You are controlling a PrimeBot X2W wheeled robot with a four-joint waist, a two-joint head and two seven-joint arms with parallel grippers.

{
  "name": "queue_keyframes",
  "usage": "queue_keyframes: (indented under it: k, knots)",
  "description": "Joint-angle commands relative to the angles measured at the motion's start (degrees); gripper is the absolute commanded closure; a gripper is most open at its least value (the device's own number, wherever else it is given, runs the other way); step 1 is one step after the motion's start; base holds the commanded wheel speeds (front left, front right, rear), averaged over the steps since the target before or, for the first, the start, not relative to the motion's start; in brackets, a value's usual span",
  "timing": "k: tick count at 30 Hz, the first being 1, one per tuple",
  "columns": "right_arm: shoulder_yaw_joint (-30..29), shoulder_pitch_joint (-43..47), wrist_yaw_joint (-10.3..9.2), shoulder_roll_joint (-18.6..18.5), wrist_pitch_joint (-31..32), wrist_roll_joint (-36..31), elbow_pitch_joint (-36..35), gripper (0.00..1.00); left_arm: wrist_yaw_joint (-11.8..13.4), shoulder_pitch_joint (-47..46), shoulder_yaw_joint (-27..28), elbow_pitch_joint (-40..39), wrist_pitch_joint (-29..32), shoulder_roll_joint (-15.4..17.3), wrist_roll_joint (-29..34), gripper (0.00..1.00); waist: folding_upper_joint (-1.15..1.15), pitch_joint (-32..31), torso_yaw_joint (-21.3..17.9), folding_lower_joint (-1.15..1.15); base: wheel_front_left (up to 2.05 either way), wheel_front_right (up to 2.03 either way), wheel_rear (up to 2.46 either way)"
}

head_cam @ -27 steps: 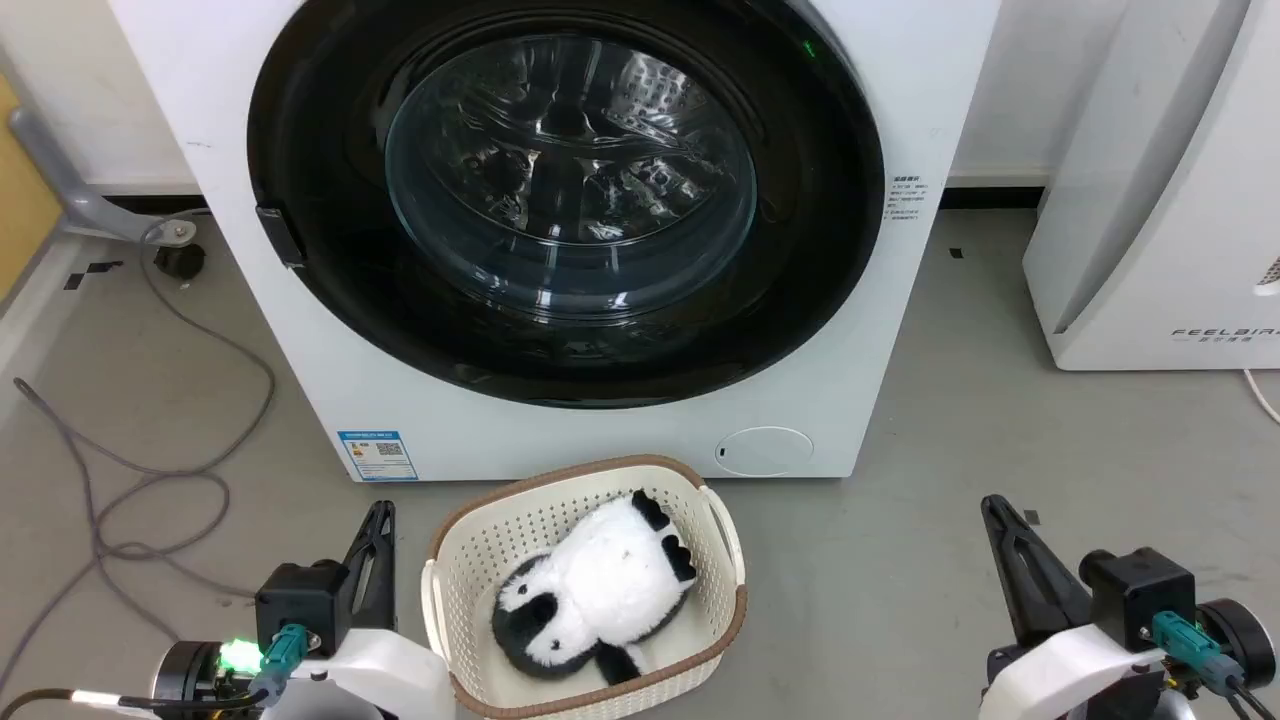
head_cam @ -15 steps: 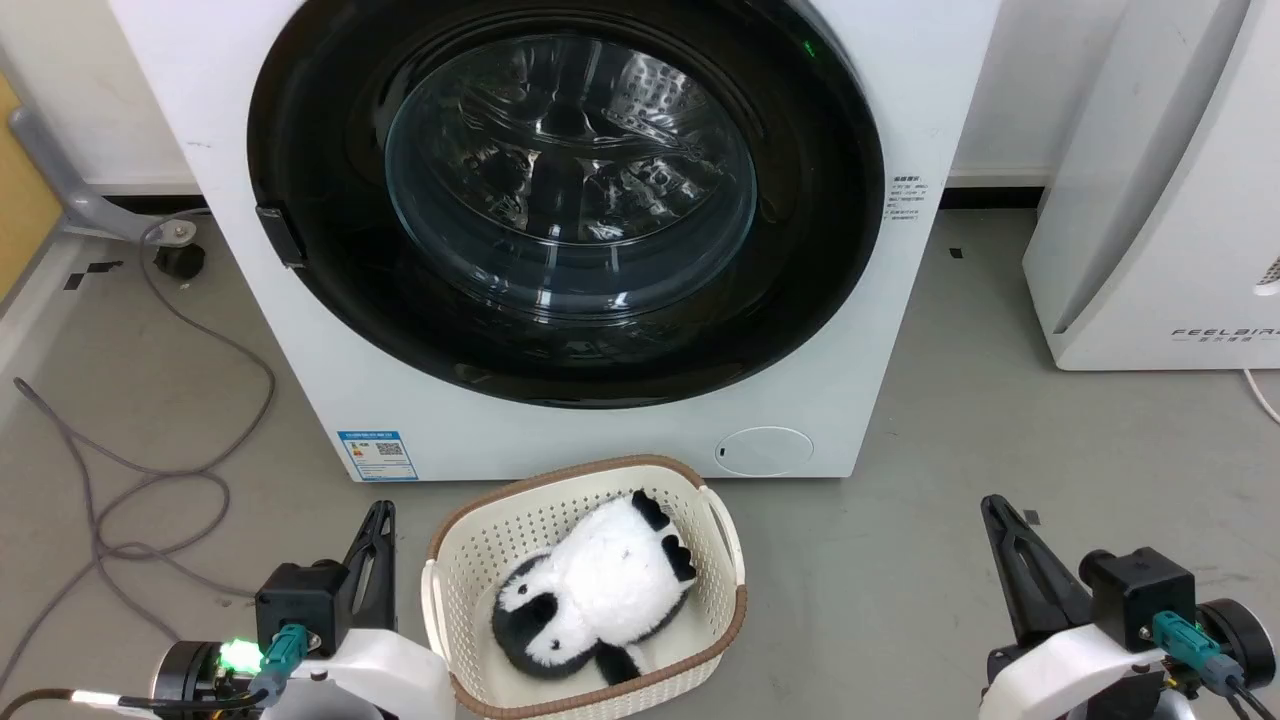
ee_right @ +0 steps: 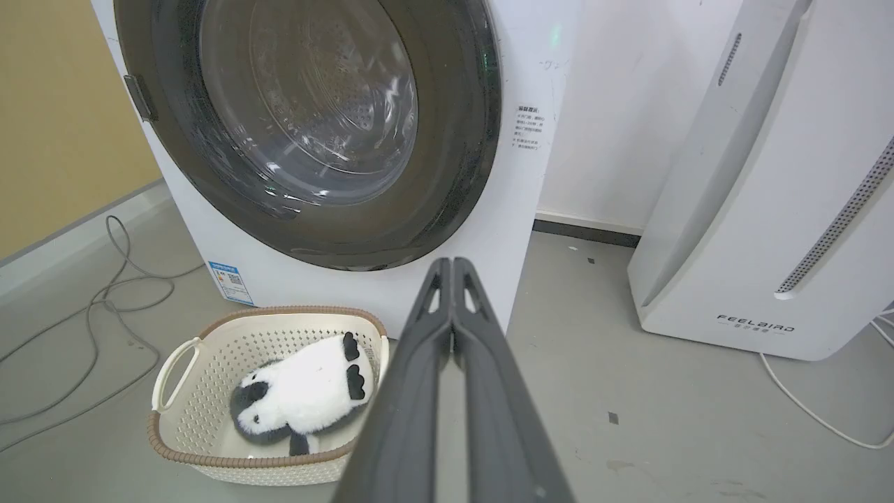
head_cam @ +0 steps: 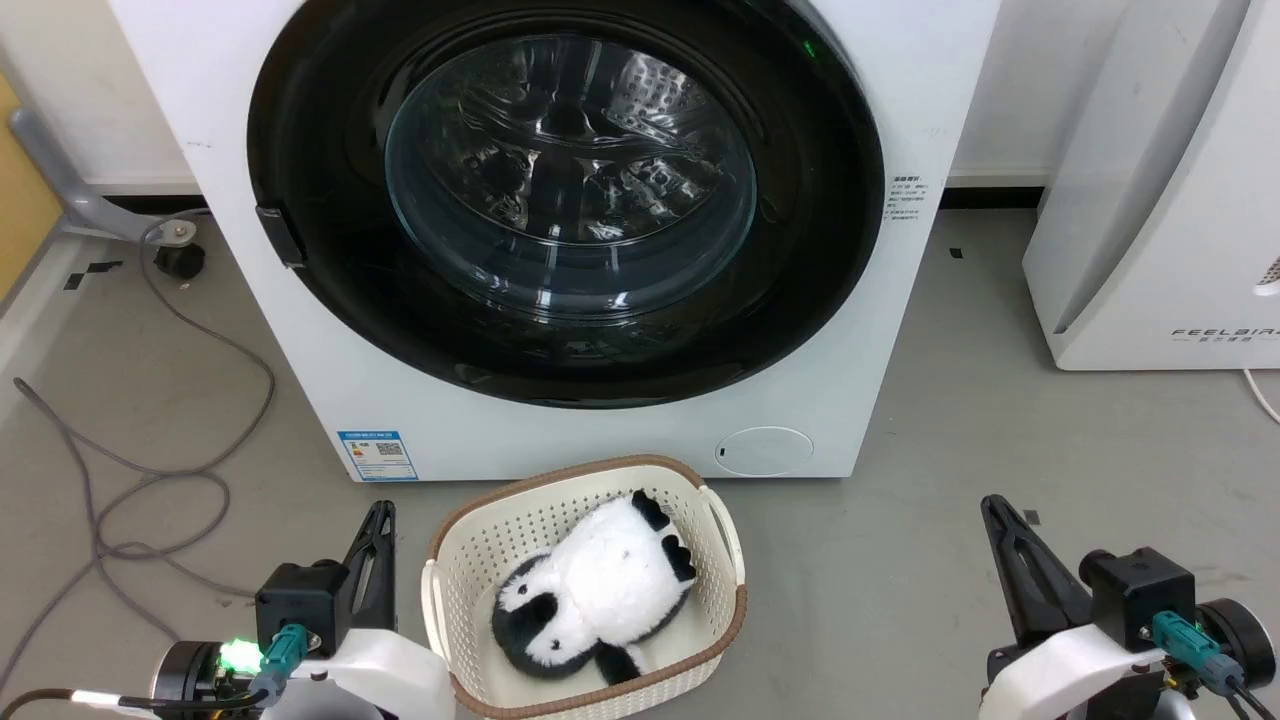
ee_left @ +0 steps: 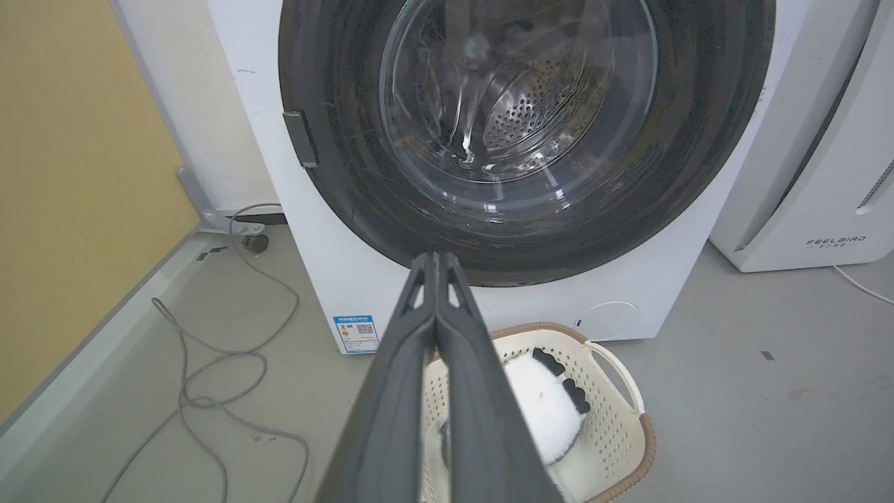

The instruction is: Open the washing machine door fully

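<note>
While the washing machine door [head_cam: 565,200] lies shut, flush against the front of the washing machine [head_cam: 300,350], both claws hang low before it and touch nothing. The washer stands on the grey floor [head_cam: 900,520] at its back edge, against the wall, and the glossy black door spans nearly its whole width, the perforated drum showing through the clear glass centre. A small dark latch tab [head_cam: 280,235] sits on the door's left rim. The left gripper [head_cam: 381,515] is clenched, its two dark fingers pressed together with nothing between them; in the left wrist view their tips meet in front of the door's lower rim [ee_left: 434,257]. The right gripper [head_cam: 993,505] is likewise clenched and empty, well apart from the washer's right side. Between the two, just before the washer's lower front, a cream basket [head_cam: 440,560] holds a penguin plush [head_cam: 600,590]. A white appliance [head_cam: 1150,200] stands near the washer's right, and a grey cable [head_cam: 150,470] loops across the floor at its left.
</note>
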Motion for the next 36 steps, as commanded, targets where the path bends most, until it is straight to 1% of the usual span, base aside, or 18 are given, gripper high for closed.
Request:
queue_keyframes:
  k: [1, 5, 6, 23, 36]
  knots:
    - [0.03, -0.79, -0.05, 0.29, 0.04, -0.44, 0.09, 1.0, 0.16, -0.89, 0.01, -0.21, 0.02, 0.03, 0.16, 1.0, 0.0, 0.0, 0.0, 0.0, 0.0, 0.0, 0.0]
    - [0.03, -0.79, -0.05, 0.29, 0.04, -0.44, 0.09, 1.0, 0.16, -0.89, 0.01, -0.21, 0.02, 0.03, 0.16, 1.0, 0.0, 0.0, 0.0, 0.0, 0.0, 0.0, 0.0]
    - [0.01, 0.0, 0.0, 0.0, 0.0, 0.0, 0.0, 0.0, 0.0, 0.0, 0.01, 0.0, -0.01, 0.0, 0.0, 0.0, 0.0, 0.0, 0.0, 0.0, 0.0, 0.0, 0.0]
    - [-0.33, 0.32, -0.01, 0.01, -1.43, 0.48, 0.16, 0.0, 0.22, 0.14, -0.69, 0.4, -1.44, 0.0, -0.44, 0.0, 0.0, 0.08, -0.01, 0.0, 0.0, 0.0, 0.0]
    - [-0.84, 0.09, -0.01, 0.04, -2.99, 2.58, -0.08, 0.0, 0.25, 0.39, -1.51, 0.6, -2.99, 0.01, -0.66, 0.0, 0.0, 0.19, 0.08, 0.0, 0.0, 0.0, 0.0]
